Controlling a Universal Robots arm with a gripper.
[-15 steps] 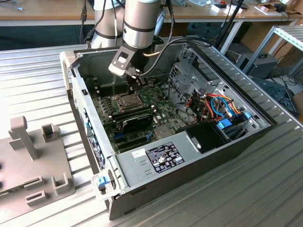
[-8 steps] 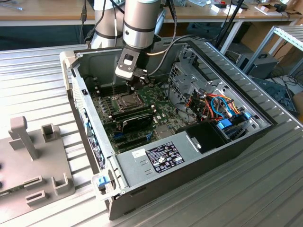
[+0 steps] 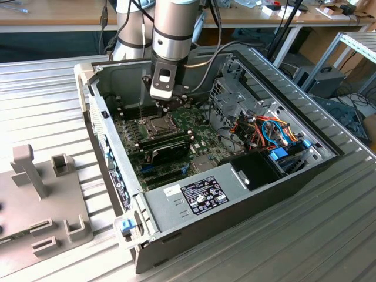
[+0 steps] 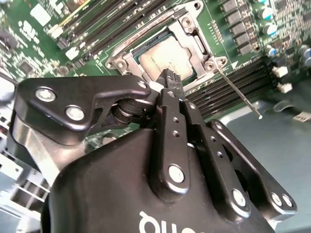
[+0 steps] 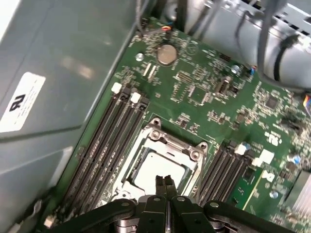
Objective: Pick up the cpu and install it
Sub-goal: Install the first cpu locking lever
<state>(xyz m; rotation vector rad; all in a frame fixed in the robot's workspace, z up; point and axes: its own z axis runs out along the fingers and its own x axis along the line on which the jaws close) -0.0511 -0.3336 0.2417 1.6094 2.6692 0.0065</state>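
- Nearest in the exterior view, a grey plastic fixture [image 3: 41,194] sits on the ribbed metal table [image 3: 305,235], toward the exterior view's left of the open computer case [image 3: 235,217].
- At the near end of the case lies a grey metal cover [image 3: 194,197] bearing labels.
- Behind it, the long black expansion card [image 3: 167,150] stands on the green motherboard [image 3: 200,155].
- Just beyond the card is the socket [image 3: 160,123]. In both wrist views the cpu [image 4: 167,56] [image 5: 155,174] lies flat inside it, silver-grey top up, with the metal frame [image 4: 194,34] around its edges.
- A thin lever [image 4: 238,94] runs out from the frame's corner.
- The gripper [image 3: 165,110] [image 4: 170,77] [image 5: 165,182] hangs right over the socket. Its 2 fingertips [image 5: 160,180] are pressed together with nothing between them, over one edge of the cpu. Whether they touch it cannot be told.
- Dark memory slots [image 5: 104,145] flank the socket on 2 sides.
- Farther in, coloured cables [image 3: 270,132] lie beside a drive cage [image 3: 226,100].
- The arm [image 3: 173,29] rises from the gripper, and a wooden desk [image 3: 53,14] stands at the back.
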